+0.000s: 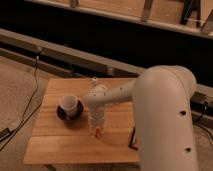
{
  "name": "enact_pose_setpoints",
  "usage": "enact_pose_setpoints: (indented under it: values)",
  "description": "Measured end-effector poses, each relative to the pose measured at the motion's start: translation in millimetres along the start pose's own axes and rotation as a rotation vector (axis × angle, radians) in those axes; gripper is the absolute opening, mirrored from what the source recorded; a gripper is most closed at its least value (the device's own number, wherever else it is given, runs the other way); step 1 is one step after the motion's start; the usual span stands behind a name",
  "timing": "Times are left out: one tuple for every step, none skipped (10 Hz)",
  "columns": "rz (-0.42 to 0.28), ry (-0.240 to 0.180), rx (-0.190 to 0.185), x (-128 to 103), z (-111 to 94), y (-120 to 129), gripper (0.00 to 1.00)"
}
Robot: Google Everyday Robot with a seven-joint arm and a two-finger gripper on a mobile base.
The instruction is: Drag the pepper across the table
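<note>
**Gripper (96,128) closed on the pepper (98,133), just right of the cup (70,104)**

The gripper points straight down at the table (52,145), just right of the cup and a little nearer the camera; its fingers are drawn together on the pepper, of which only a small orange bit shows at their tips; the pepper lies on the tabletop there, near the cup but apart from it.

The white arm (162,115) comes in from the right of the cup; its bulky upper part fills the foreground and hides the table's right edge; the slimmer forearm runs leftward towards the cup and ends at the wrist above the gripper.

The cup is pale and upright; it stands on a dark saucer (60,114), whose rim shows to the cup's left and front.

A dark packet (133,140) lies well right of the cup, by the front edge, partly behind the arm; a small white lump (94,80) sits behind and right of the cup, near the far edge; a cable (31,105) trails over the floor left of the cup.
</note>
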Motion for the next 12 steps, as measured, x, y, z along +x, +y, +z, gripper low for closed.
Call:
enact_pose_setpoints:
  values:
    - [-0.004, 0.003, 0.001, 1.7, -0.3, -0.1, 0.0]
    - [-0.007, 0.005, 0.001, 3.2, -0.8, 0.3, 0.0]
    - [-0.014, 0.009, -0.001, 6.3, -1.5, 1.4, 0.0]
    - [-0.022, 0.013, -0.005, 10.5, -2.5, 3.2, 0.0]
    - [-0.029, 0.017, -0.009, 15.8, -3.6, 4.8, 0.0]
    - [-0.036, 0.02, -0.012, 21.8, -4.8, 6.1, 0.0]
    - [-0.042, 0.022, -0.013, 27.0, -6.1, 6.8, 0.0]
    - [-0.043, 0.026, -0.015, 37.8, -7.8, 8.4, 0.0]
    - [-0.045, 0.032, -0.014, 45.0, -8.1, 9.3, 0.0]
    - [-0.053, 0.038, -0.015, 54.8, -8.0, 12.4, 0.0]
    - [-0.066, 0.048, -0.016, 67.2, -7.7, 16.8, 0.0]
    - [-0.081, 0.06, -0.017, 77.7, -6.6, 21.0, 0.0]
